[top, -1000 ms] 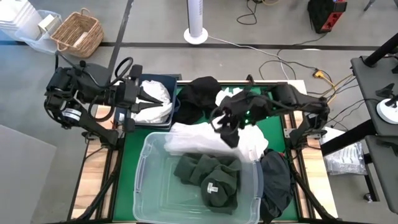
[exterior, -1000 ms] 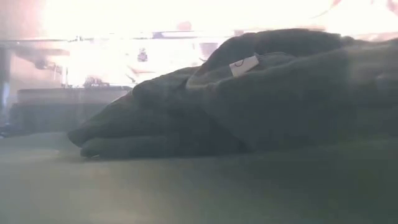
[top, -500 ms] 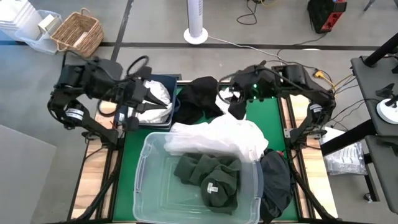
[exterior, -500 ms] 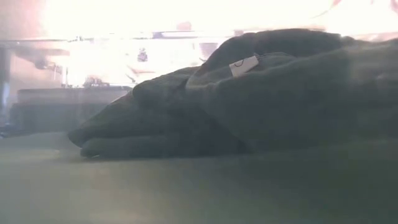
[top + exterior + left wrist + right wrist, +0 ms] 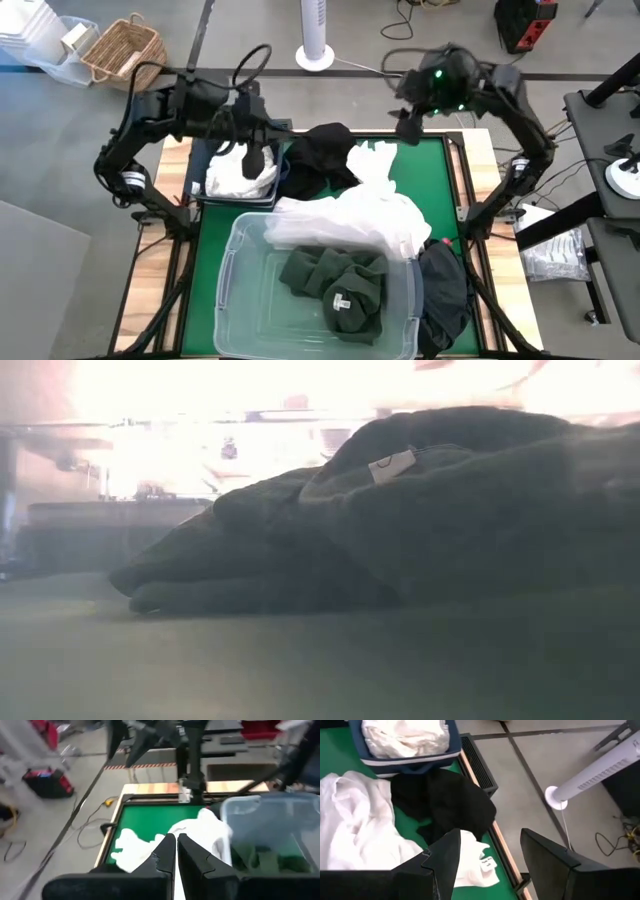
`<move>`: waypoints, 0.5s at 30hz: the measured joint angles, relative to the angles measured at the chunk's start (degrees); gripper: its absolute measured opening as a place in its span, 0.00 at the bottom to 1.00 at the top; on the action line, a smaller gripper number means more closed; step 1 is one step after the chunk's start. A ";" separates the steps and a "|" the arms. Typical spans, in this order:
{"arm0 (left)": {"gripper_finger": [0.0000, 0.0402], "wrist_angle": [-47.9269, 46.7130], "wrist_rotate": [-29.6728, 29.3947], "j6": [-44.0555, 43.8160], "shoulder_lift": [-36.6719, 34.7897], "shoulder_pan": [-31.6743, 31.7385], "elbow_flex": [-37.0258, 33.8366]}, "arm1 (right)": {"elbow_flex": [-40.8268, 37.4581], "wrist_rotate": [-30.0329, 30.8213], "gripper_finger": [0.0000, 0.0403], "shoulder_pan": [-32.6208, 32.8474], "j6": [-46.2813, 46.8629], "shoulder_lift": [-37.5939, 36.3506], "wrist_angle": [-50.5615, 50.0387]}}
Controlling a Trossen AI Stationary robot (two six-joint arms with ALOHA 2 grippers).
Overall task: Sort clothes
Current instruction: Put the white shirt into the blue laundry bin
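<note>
Clothes lie sorted in part: dark green garments [image 5: 338, 285] in the clear plastic tub [image 5: 228, 290], a white garment [image 5: 350, 218] draped over its rim, another white garment [image 5: 240, 172] in the navy bin [image 5: 281, 175]. Left hand [image 5: 176, 851] is clenched, empty; right hand [image 5: 487, 857] released above the surface [image 5: 430, 180].

Desk [image 5: 445, 165]: green mat, wooden edges.
Clear plastic tub [image 5: 232, 290]: near edge of desk.
Navy blue bin [image 5: 270, 196]: far left of desk.
Wicker basket [image 5: 124, 52]: on floor, far left.
White fan base [image 5: 314, 57]: floor beyond desk.
</note>
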 joint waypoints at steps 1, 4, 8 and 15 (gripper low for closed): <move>0.00 0.06 -0.06 -0.97 0.07 0.72 0.00 | 0.00 -1.50 0.50 -1.64 -1.35 -0.29 0.00; 0.00 0.04 -0.12 -3.17 0.07 2.36 0.00 | -0.02 -6.28 0.49 -6.19 -4.94 -0.77 0.54; 0.00 0.04 -3.76 -4.61 -0.02 2.92 0.00 | -0.19 -13.48 0.50 -11.51 -8.65 -0.58 1.61; 0.00 0.00 -14.32 -6.79 -0.35 2.94 0.00 | -3.17 -24.61 0.49 -16.96 -8.52 0.42 7.28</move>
